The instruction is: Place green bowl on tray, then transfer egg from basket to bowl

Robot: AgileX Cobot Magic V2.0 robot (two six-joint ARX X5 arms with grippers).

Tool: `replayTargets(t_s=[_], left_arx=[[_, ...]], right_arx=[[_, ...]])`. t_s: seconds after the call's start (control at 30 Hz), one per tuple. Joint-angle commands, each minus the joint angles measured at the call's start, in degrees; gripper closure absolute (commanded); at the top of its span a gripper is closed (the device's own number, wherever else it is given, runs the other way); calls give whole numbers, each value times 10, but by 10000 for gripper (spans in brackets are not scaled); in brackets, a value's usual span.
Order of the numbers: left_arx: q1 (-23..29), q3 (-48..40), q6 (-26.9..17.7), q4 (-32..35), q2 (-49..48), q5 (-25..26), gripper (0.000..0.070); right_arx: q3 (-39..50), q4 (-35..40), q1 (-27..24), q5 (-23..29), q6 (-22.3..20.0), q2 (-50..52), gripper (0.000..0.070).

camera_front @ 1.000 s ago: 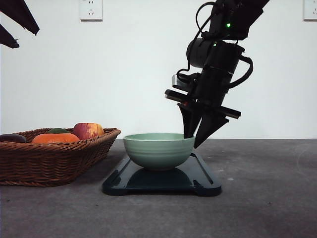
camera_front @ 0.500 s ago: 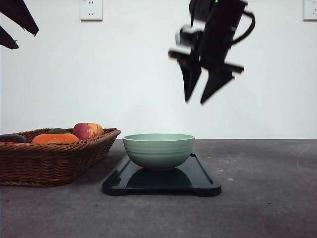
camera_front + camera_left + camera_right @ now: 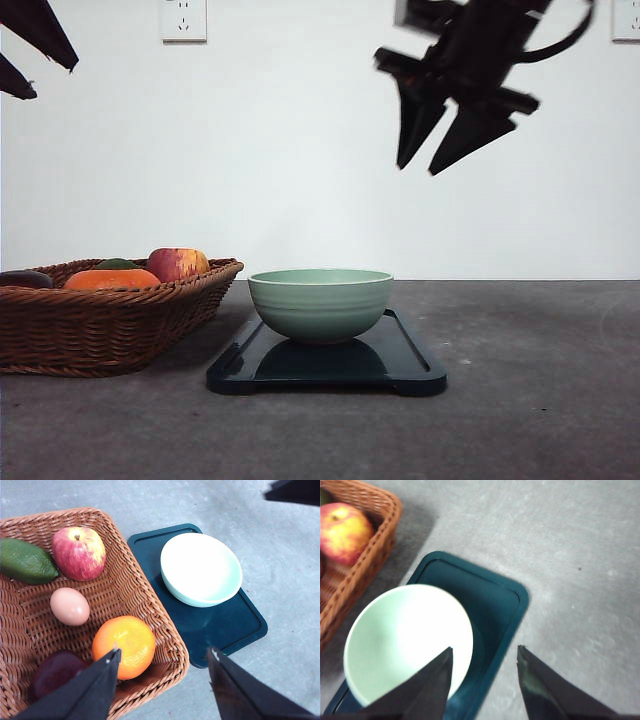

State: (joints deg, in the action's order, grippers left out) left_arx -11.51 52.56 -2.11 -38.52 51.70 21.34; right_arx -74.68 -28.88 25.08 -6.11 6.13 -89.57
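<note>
Front view: bowl (image 3: 320, 303) sits near the tray's (image 3: 415, 368) middle, basket (image 3: 120, 320) alongside; right gripper (image 3: 432, 150) hangs high, fingers spread, empty; left gripper (image 3: 162, 661) likewise parted.

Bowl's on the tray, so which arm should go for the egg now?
Left. The left gripper hangs open above the basket, with the egg lying uncovered just beyond its fingers. The right gripper is high over the green bowl, away from the basket.

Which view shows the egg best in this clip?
The left wrist view: the egg lies in plain sight on the basket floor. From the front, the basket wall hides it.
</note>
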Motion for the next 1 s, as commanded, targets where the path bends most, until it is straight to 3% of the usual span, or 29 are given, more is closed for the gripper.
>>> replayTargets(t_s=[0.0, 0.47, 0.57, 0.7, 0.87, 0.97], left_arx=[[-2, 14, 0, 4, 4, 3, 350], [-2, 14, 7, 30, 17, 3, 350], [-2, 14, 51, 33, 36, -7, 339], [-2, 17, 103, 34, 81, -25, 207], [-2, 51, 160, 29, 158, -27, 246], [-7, 91, 165, 8, 208, -33, 246]], right_arx=[[33, 18, 2, 3, -8, 25, 448], [253, 59, -14, 49, -51, 242, 448], [269, 26, -18, 49, -52, 260, 448], [270, -12, -20, 49, -53, 259, 448], [270, 2, -20, 47, -51, 260, 448], [270, 5, -20, 47, -51, 260, 448]])
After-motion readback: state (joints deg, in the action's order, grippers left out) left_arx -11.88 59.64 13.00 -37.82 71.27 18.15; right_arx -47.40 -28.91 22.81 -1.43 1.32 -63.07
